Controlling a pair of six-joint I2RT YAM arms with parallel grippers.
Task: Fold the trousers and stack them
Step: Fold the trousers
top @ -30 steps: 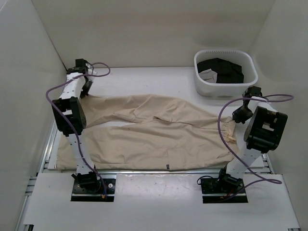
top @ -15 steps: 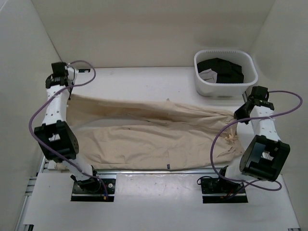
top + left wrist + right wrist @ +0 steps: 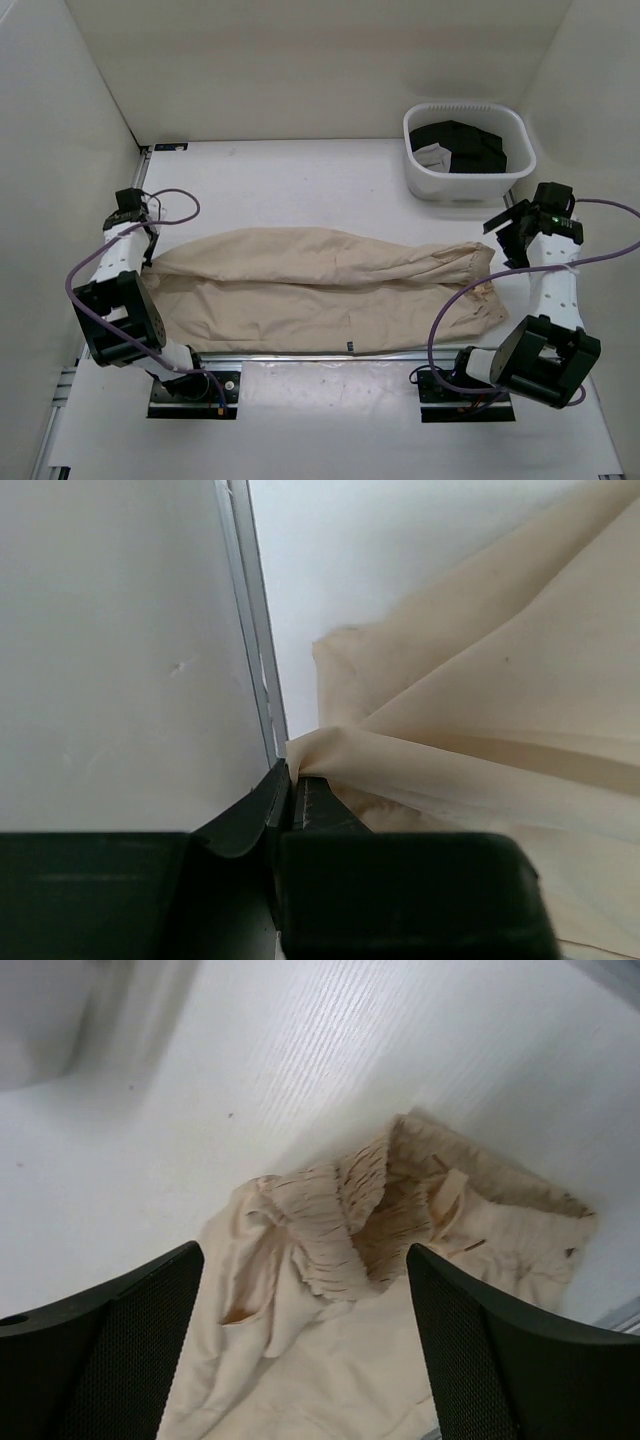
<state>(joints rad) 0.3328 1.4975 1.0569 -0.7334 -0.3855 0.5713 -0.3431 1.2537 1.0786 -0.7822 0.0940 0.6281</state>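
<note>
The beige trousers (image 3: 320,285) lie folded lengthwise along the table's near side, legs to the left and waistband to the right. My left gripper (image 3: 146,245) is at their left end, shut on a fold of the leg fabric (image 3: 480,710); in the left wrist view its jaws (image 3: 290,775) pinch the cloth edge tight. My right gripper (image 3: 507,242) hovers open just above the elastic waistband (image 3: 360,1220), its fingers (image 3: 120,1340) spread wide on either side with nothing between them.
A white basket (image 3: 440,185) holding dark clothes (image 3: 465,145) stands at the back right. The left enclosure wall (image 3: 120,650) and a metal rail (image 3: 262,670) run right beside my left gripper. The table's near edge rail (image 3: 330,352) borders the trousers.
The left arm swung outward and toward the near side, drawing the far leg over the near one. The right gripper opened and let go of the waistband.
</note>
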